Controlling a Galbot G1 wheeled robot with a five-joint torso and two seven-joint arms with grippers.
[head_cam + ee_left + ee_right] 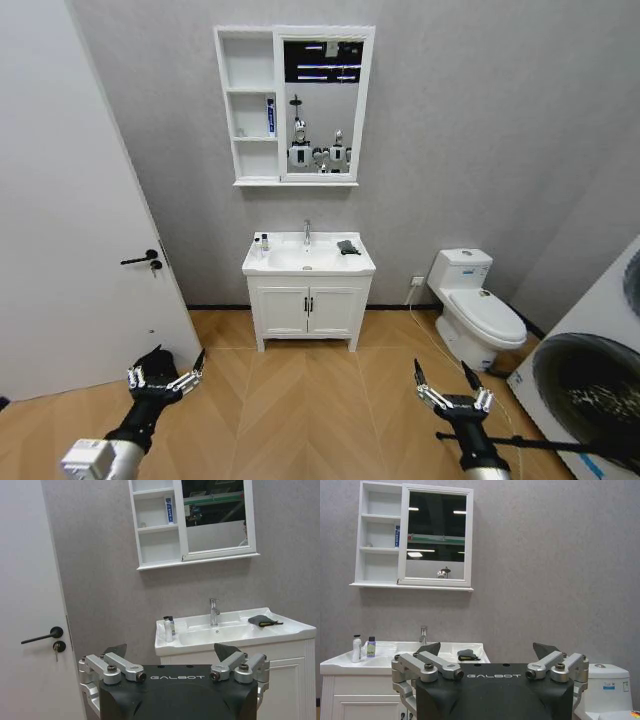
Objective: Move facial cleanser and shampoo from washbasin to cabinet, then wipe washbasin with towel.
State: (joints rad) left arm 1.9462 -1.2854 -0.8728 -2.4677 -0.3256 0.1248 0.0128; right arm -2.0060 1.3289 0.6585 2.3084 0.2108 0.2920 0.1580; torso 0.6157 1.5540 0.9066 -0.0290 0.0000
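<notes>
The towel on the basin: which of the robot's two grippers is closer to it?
Right, slightly. The towel lies on the washbasin's right side; the right gripper hangs low to its right, the left gripper low and farther left. Both are far off.

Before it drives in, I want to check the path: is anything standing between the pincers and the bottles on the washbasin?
Nothing visible does. Bare wooden floor lies between the left pincer, the right pincer and the washbasin, where two small bottles stand at its left rear. The toilet sits off to the right, the door to the left.
</notes>
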